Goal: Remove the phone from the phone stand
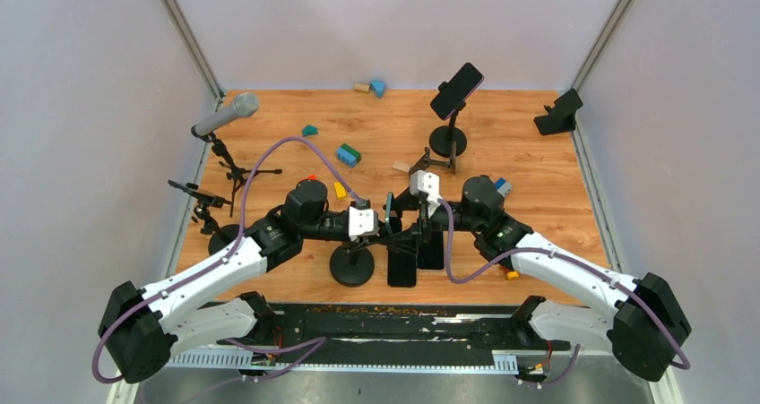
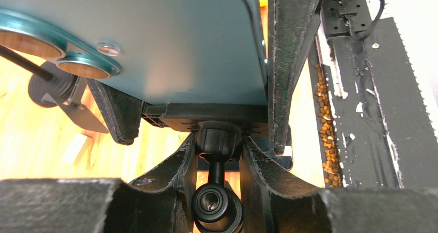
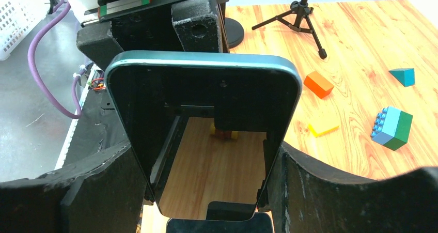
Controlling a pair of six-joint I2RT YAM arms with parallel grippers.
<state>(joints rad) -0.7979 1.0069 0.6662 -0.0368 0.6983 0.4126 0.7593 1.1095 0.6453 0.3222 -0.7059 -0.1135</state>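
Wood tabletop (image 1: pixel 556 198), grey walls (image 1: pixel 90 108) all round. Up front, brown crumbs (image 2: pixel 326 135) along the black strip (image 2: pixel 382 114). Then the left gripper (image 2: pixel 217 140) clamped round the phone stand (image 1: pixel 351 267) at its neck. The right gripper (image 3: pixel 206 155) pinches the teal phone (image 3: pixel 206 88) by its edges, and it's sitting in the cradle. Behind: loose blocks (image 1: pixel 348 155), a mic (image 1: pixel 228 115), another mounted phone (image 1: pixel 457 90).

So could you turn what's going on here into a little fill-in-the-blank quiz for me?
1. The right claw grips the phone, while the left claw pinches the neck of its ___.
2. At the far left of the table, a tripod carries a grey ___.
3. In the right wrist view, the block nearest the yellow block is ___.
Missing words: stand; microphone; orange.
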